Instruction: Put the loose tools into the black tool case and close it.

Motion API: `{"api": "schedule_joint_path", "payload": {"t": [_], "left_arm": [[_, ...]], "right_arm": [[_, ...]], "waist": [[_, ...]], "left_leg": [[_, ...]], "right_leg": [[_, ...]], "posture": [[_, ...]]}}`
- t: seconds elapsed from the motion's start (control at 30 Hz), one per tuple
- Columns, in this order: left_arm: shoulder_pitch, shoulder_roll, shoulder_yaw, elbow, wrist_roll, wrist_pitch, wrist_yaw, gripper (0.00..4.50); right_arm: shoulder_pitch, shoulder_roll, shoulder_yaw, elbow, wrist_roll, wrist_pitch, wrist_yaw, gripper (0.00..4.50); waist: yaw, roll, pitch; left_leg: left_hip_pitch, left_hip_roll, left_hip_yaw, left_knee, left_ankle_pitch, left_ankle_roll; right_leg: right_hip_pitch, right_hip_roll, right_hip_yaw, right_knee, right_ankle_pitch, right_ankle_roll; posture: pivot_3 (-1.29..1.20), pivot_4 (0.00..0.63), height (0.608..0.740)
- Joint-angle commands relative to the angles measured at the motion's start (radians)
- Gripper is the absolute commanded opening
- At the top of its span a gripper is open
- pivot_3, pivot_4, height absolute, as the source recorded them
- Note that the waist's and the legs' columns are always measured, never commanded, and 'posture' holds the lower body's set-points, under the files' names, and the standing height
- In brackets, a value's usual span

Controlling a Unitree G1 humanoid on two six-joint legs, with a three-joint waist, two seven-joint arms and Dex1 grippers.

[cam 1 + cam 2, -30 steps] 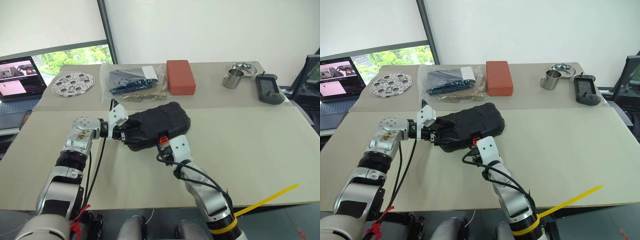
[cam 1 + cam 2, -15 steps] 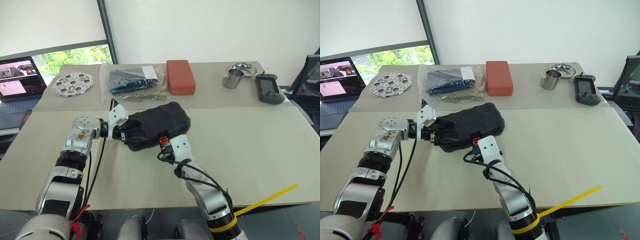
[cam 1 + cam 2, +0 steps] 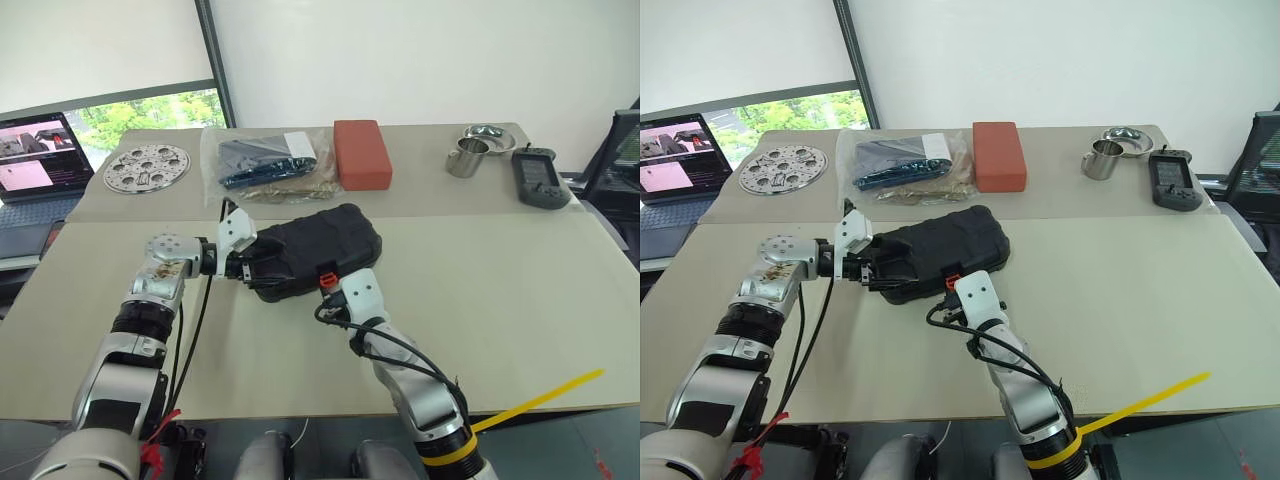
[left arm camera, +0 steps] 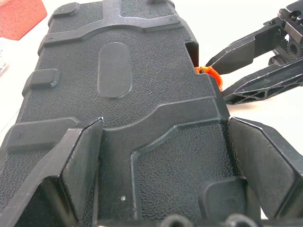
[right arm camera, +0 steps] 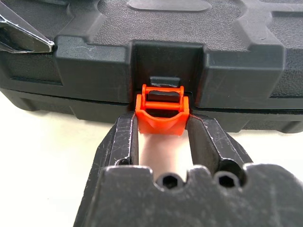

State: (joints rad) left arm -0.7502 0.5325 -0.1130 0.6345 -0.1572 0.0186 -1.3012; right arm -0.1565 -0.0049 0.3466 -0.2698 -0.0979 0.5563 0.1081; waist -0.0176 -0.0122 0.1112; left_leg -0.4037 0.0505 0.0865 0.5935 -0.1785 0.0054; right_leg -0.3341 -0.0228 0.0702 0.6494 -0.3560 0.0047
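Note:
The black tool case (image 3: 320,245) lies with its lid facing up in the middle of the table. My left gripper (image 4: 165,120) is at the case's left end, its fingers (image 4: 75,161) spread wide open over the textured lid. My right gripper (image 5: 163,120) reaches in from the near side and is shut on the orange latch (image 5: 162,113) at the case's front edge, one finger (image 5: 125,137) against each side of it. In the left eye view the latch (image 3: 325,277) shows just ahead of the right wrist. The loose tools are out of view.
Along the far side of the table lie a clear plastic bag (image 3: 265,160), a red-brown block (image 3: 361,153), a steel cup (image 3: 465,157) and a grey handheld device (image 3: 540,178). A round perforated metal disc (image 3: 146,167) and a laptop (image 3: 35,160) are at far left. A yellow strip (image 3: 540,395) sticks out from the band around my right arm, over the near right edge.
The right gripper's fingers have drawn in on the orange latch. Both arms and the case stay where they were.

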Motion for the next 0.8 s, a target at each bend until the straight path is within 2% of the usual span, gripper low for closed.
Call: {"api": "schedule_joint_path", "payload": {"t": [0.03, 0.8], "left_arm": [[0.018, -0.001, -0.024, 0.017, 0.032, -0.001, 0.004, 4.5], [0.032, -0.003, -0.029, 0.017, 0.031, -0.009, 0.004, 4.5]], "right_arm": [[-0.023, 0.003, 0.006, -0.082, -0.01, 0.005, 0.005, 1.24], [-0.031, -0.02, 0.011, -0.157, -0.033, 0.037, 0.014, 1.24]], "waist": [[0.0, 0.0, 0.0], [0.0, 0.0, 0.0]], "left_leg": [[0.0, 0.0, 0.0, 0.0, 0.0, 0.0], [0.0, 0.0, 0.0, 0.0, 0.0, 0.0]], "right_leg": [[0.0, 0.0, 0.0, 0.0, 0.0, 0.0], [0.0, 0.0, 0.0, 0.0, 0.0, 0.0]], "posture": [[0.0, 0.15, 0.74], [0.0, 0.15, 0.74]]}}
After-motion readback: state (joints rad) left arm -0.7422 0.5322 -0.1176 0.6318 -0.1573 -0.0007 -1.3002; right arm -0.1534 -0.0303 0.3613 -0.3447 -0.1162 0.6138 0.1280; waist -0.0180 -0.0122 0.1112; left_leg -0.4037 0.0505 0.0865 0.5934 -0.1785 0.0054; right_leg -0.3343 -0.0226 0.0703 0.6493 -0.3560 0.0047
